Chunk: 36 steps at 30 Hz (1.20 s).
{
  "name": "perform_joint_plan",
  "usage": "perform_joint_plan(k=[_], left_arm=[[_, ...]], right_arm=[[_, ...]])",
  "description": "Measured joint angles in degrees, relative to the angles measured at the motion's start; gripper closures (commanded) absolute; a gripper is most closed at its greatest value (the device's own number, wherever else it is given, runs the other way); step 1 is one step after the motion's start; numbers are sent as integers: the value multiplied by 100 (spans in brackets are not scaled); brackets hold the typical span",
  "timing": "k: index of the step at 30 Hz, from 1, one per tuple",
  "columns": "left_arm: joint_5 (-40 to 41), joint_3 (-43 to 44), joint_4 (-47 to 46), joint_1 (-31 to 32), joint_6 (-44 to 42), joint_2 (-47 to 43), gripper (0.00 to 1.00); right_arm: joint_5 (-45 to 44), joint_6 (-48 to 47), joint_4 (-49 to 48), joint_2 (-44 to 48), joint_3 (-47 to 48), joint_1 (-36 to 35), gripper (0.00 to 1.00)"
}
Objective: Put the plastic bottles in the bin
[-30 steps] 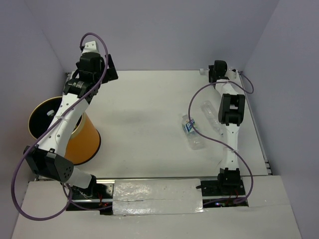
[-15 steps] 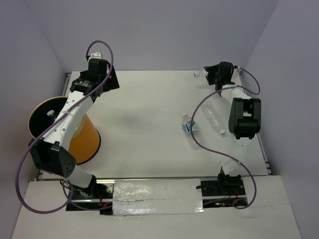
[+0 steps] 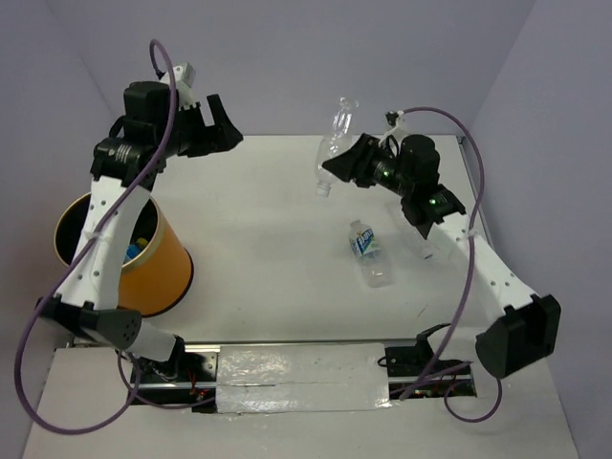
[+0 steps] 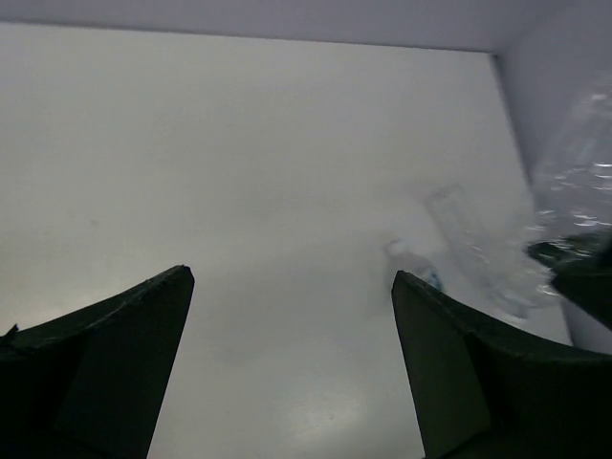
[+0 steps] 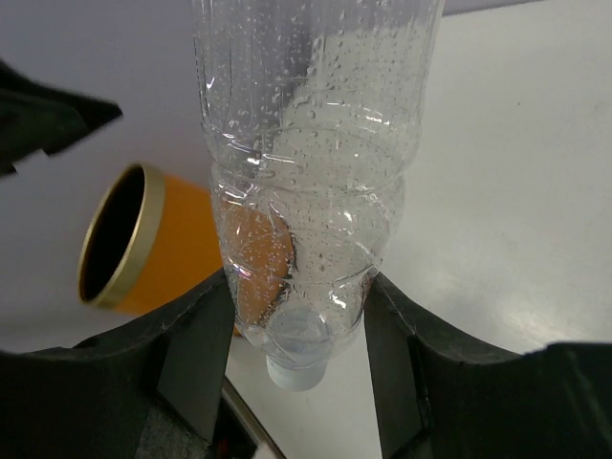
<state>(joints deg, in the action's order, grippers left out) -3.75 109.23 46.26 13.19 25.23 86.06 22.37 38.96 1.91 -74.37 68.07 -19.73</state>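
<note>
My right gripper (image 3: 341, 168) is shut on a clear, label-less plastic bottle (image 3: 336, 142) and holds it in the air above the table's far middle, cap (image 3: 323, 188) end lowest. In the right wrist view that bottle (image 5: 306, 191) fills the gap between the fingers (image 5: 196, 335). A blue-labelled bottle (image 3: 368, 251) lies on the table, and another clear one (image 3: 423, 249) lies partly hidden under the right arm. The orange bin (image 3: 158, 273) stands at the near left, also seen as the bin (image 5: 143, 239) from the right wrist. My left gripper (image 3: 222, 134) hangs open and empty, high at the far left.
Grey walls close in the white table (image 3: 268, 220) on three sides. Something blue and yellow (image 3: 137, 244) shows inside the bin. In the left wrist view, the open fingers (image 4: 124, 335) frame bare table, with blurred bottles (image 4: 478, 253) at the right.
The right gripper closed on the clear bottle at the far right corner, lifted it and carried it leftward. The left arm rose and swung its open gripper to the right.
</note>
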Motion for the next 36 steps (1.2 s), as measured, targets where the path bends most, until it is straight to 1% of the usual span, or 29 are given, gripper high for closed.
perform_joint_plan(k=[5, 7, 9, 11, 15, 17, 24, 31, 36], left_arm=[[-2151, -1060, -1093, 26, 234, -914, 3], [-2743, -1355, -1576, 90, 481, -975, 3], [-3032, -1478, -1862, 212, 610, -844, 3], [-3130, -1497, -1991, 468, 625, -632, 1], [-3141, -1497, -2000, 1060, 511, -280, 1], [-3101, -1499, -1956, 1191, 490, -179, 1], [-3016, -1897, -2297, 1172, 549, -140, 1], [-3005, -2057, -2756, 1185, 824, 72, 1], [-3139, -2138, -3143, 1231, 1058, 269, 1]], right_arm=[[162, -793, 863, 721, -369, -463, 48], [190, -977, 1143, 835, -490, -636, 48], [208, -1102, 1373, 879, -579, -772, 48], [227, -1189, 1572, 879, -590, -866, 48], [232, -1281, 1720, 879, -586, -927, 48], [232, -1314, 1801, 879, -581, -940, 48], [225, -1355, 1947, 879, -533, -979, 46], [195, -1355, 1996, 876, -522, -1051, 46], [201, -1353, 2011, 793, -442, -1104, 46]])
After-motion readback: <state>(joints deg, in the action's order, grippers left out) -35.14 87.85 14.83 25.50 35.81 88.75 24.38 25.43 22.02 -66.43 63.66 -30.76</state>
